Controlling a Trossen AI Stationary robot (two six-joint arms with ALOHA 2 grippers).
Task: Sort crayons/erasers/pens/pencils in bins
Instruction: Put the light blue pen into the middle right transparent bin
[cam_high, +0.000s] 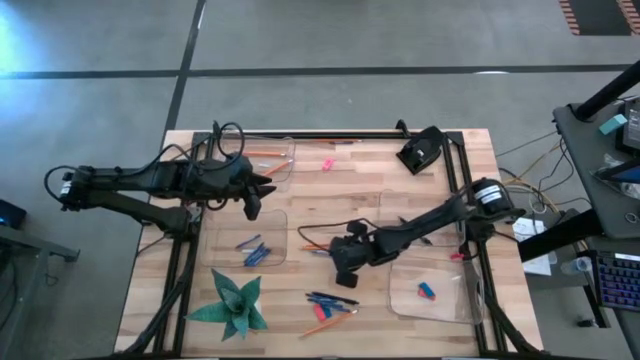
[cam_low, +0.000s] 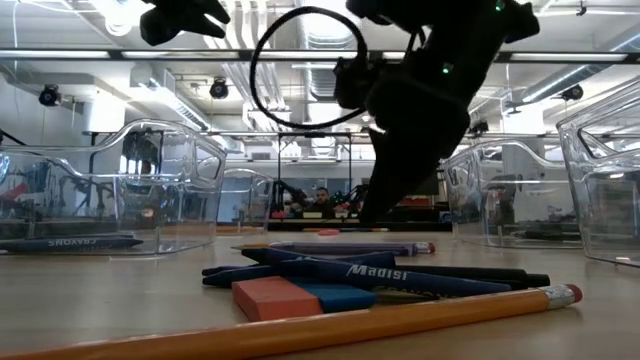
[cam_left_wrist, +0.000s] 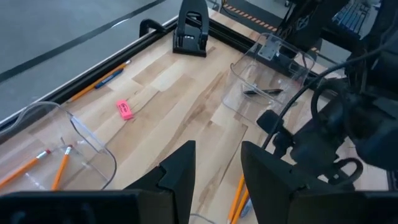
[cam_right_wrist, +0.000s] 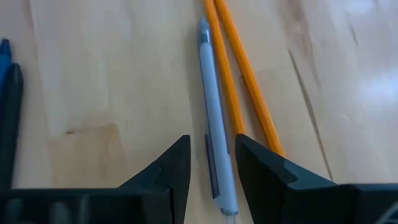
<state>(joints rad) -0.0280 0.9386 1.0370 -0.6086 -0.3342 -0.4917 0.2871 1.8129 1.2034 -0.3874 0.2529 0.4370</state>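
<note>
My right gripper (cam_high: 345, 268) is low over the table's middle, open. In the right wrist view its fingers (cam_right_wrist: 211, 171) stand on either side of a grey-blue pen (cam_right_wrist: 212, 118) that lies flat on the wood, with a gap on both sides. Two orange pencils (cam_right_wrist: 239, 81) lie right beside the pen. My left gripper (cam_high: 252, 203) hovers open above the left bins, with nothing between its fingers (cam_left_wrist: 217, 177). Pencils lie in the far left bin (cam_left_wrist: 37, 165), crayons in the bin (cam_high: 252, 248) nearer the front, and erasers in the right front bin (cam_high: 428, 291).
A loose pile of pens (cam_low: 390, 275), erasers (cam_low: 275, 297) and a pencil (cam_low: 350, 325) lies near the front edge. A pink eraser (cam_left_wrist: 124, 110) and a pencil (cam_left_wrist: 99, 84) lie near the far edge. A green leafy plant (cam_high: 232, 305) stands front left. A black stand (cam_high: 420, 152) sits at the far right.
</note>
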